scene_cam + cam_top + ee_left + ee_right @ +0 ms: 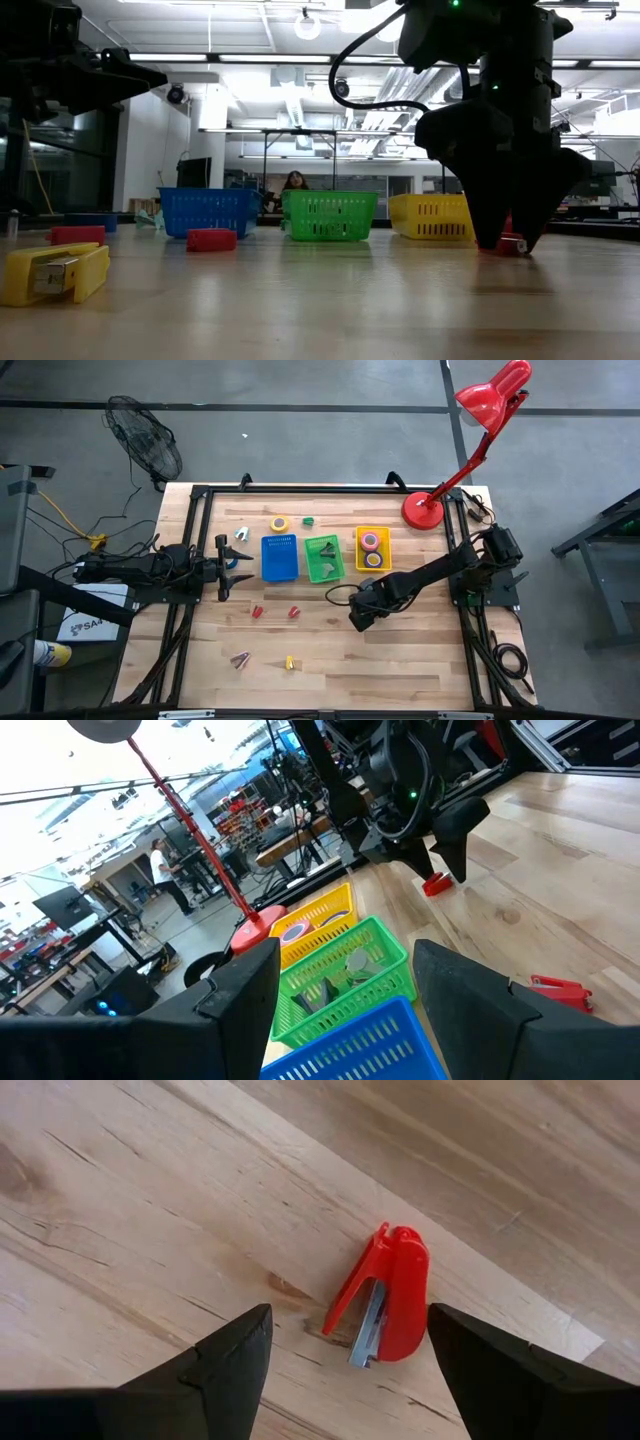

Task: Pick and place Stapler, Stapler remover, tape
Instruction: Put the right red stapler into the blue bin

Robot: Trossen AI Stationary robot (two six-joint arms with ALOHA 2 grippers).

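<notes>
Two tools stand wide, holding nothing. Right tool (345,1355) hovers low over a red stapler (392,1295) lying on the bare surface (400,660), fingers either side. Left tool (222,568) waits beside the blue bin (279,557).

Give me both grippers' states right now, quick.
Left gripper: open, holding nothing, parked beside the blue bin.
Right gripper: open, empty, poised over a red stapler on the table.
</notes>
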